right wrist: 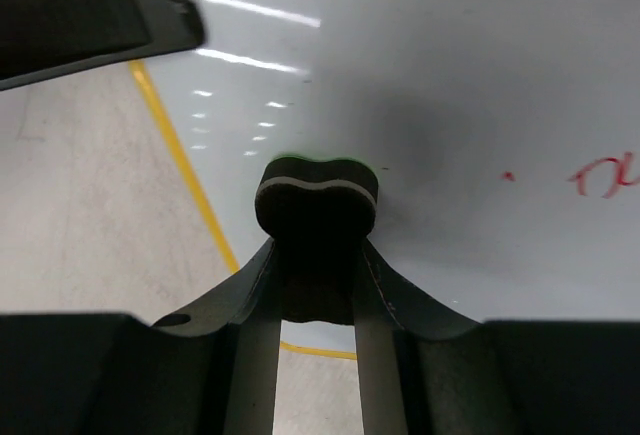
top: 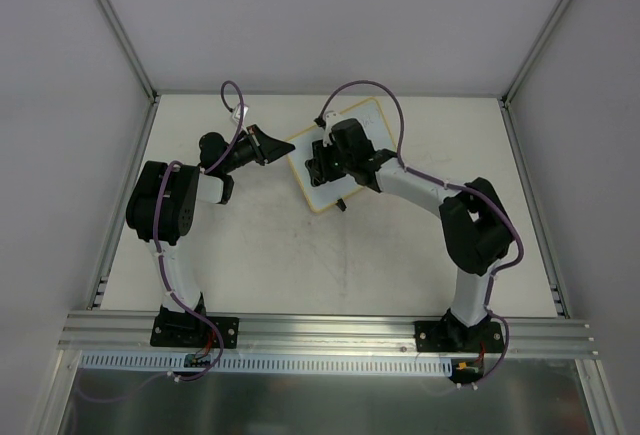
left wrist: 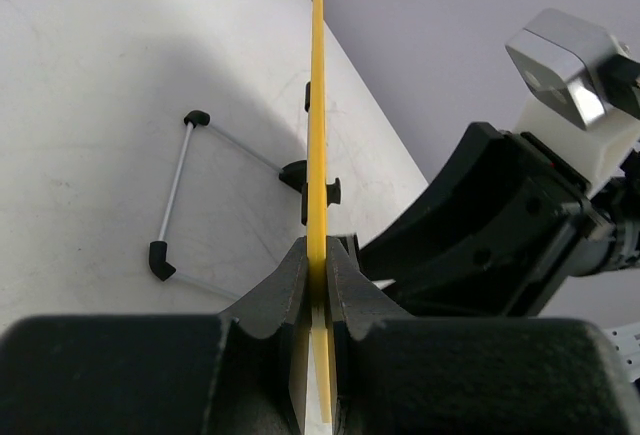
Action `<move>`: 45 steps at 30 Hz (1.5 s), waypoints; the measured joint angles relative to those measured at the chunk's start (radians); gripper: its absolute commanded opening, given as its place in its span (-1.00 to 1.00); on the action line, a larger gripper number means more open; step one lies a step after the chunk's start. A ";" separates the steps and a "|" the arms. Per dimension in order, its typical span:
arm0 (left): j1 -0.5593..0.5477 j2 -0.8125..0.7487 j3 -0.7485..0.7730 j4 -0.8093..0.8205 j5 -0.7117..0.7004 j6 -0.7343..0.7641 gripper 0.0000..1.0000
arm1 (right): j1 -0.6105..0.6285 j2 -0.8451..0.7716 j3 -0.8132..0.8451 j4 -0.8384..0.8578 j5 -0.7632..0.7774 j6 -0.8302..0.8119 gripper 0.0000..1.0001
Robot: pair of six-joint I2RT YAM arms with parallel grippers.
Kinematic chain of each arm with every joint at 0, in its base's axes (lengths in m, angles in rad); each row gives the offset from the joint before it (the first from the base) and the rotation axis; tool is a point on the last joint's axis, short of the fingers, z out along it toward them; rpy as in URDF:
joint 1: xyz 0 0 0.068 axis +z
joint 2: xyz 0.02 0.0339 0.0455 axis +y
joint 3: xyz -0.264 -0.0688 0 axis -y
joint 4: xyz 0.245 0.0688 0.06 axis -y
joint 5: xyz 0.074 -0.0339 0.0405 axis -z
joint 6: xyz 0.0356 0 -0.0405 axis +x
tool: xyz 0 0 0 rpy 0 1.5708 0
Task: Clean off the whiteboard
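The whiteboard (top: 350,125), white with a thin yellow frame, lies tilted at the back middle of the table. My left gripper (top: 272,145) is shut on its left edge. In the left wrist view the yellow frame (left wrist: 318,105) runs edge-on between the closed fingers of that gripper (left wrist: 318,255). My right gripper (top: 322,163) is over the board, shut on a small black eraser (right wrist: 318,200) that presses on the white surface (right wrist: 450,75). Red handwriting (right wrist: 605,175) shows on the board to the right of the eraser. A black clip foot (left wrist: 322,193) sits on the frame.
A thin metal wire bracket with black end caps (left wrist: 175,190) is joined to the back of the board as its stand. The right arm (left wrist: 500,225) is close on the board's other side. Walls (top: 110,75) enclose the table on three sides.
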 measured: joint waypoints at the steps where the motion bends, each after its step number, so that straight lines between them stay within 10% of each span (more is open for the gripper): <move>1: 0.000 0.000 0.000 0.000 0.000 0.000 -1.00 | 0.013 0.004 0.008 -0.004 -0.003 0.000 -0.99; 45: -0.002 0.000 -0.005 -0.006 -0.009 -0.001 -1.00 | -0.367 0.095 0.116 -0.085 -0.210 0.034 -0.99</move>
